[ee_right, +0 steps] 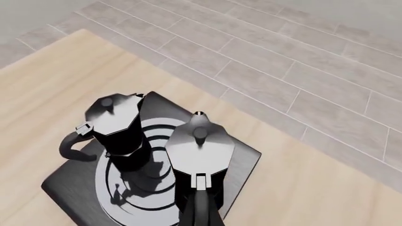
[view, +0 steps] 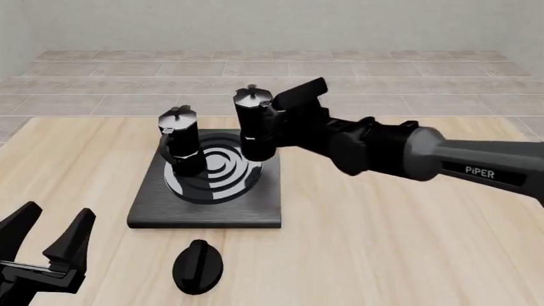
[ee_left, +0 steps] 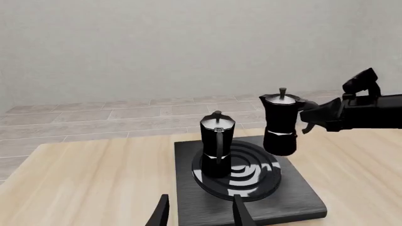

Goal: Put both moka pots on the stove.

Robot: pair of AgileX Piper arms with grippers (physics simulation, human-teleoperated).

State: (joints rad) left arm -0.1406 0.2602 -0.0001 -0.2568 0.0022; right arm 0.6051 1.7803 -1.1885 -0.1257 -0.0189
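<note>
One moka pot [view: 181,143] stands upright on the rings of the stove [view: 255,213], handle toward me. The other moka pot [view: 255,124] is upright over the stove's far right part, and I cannot tell whether its base touches the slab. My right gripper [view: 283,119] is shut on its side handle. The left wrist view shows the standing pot [ee_left: 217,143], the held pot [ee_left: 281,123], the right gripper [ee_left: 316,117] and the stove [ee_left: 295,197]. In the right wrist view both pots [ee_right: 116,126] [ee_right: 199,151] sit over the stove [ee_right: 66,184]. My left gripper [view: 53,242] is open and empty near the front left.
A flat black oval knob [view: 198,266] lies on the wooden table [view: 383,242] just in front of the stove. A tiled floor and a pale wall lie beyond the table's far edge.
</note>
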